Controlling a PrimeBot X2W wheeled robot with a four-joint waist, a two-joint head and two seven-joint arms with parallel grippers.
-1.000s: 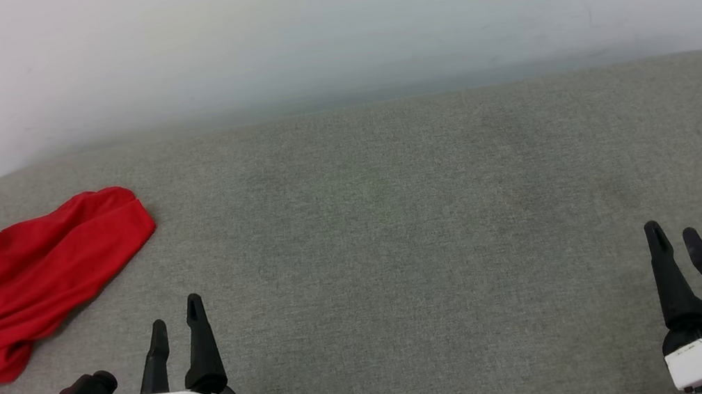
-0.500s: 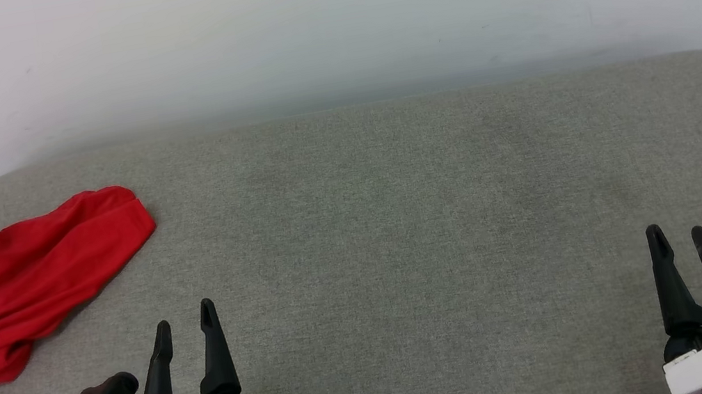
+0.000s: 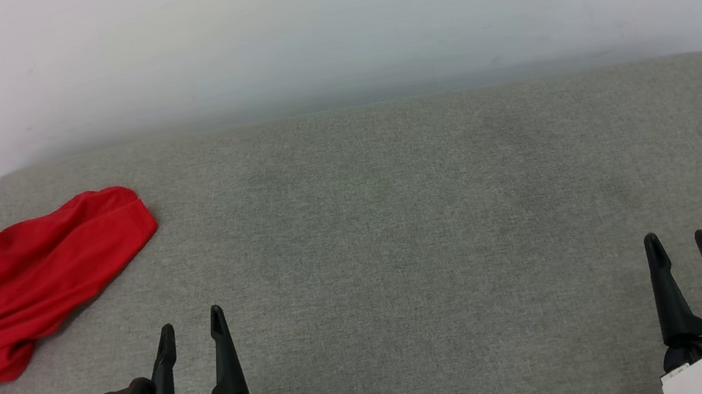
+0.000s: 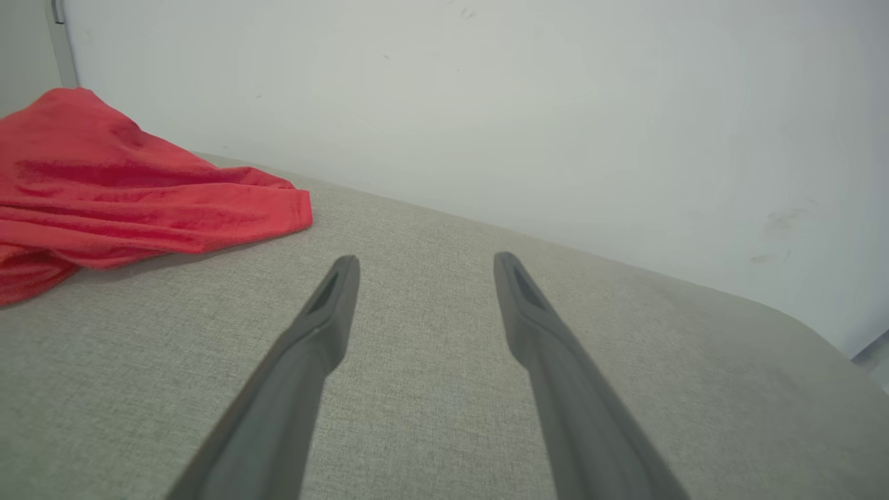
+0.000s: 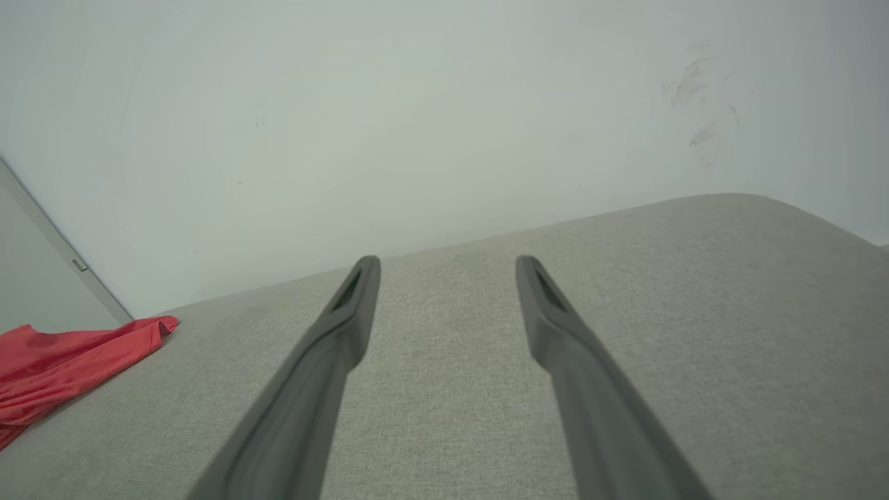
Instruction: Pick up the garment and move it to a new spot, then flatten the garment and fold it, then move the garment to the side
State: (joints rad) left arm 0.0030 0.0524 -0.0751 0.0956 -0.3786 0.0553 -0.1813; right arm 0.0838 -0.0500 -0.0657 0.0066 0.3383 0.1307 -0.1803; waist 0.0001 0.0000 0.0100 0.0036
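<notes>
- One red garment (image 3: 26,283), at nine o'clock in the head view.
- Two grippers: left gripper (image 3: 191,321) at seven o'clock, right gripper (image 3: 676,237) at five o'clock.
- One grey cushioned surface (image 3: 396,218).
- One white wall (image 3: 323,18), at twelve o'clock.

The garment (image 3: 26,283), a soft matt red cloth, creases on the coarse-woven grey fabric surface (image 3: 399,232); the left gripper (image 3: 191,324) and right gripper (image 3: 677,238) show smooth matt dark plastic fingers (image 3: 225,358) and white shells.

Grey fabric surface (image 3: 399,232) against a scuffed pale wall (image 3: 323,18)
</notes>
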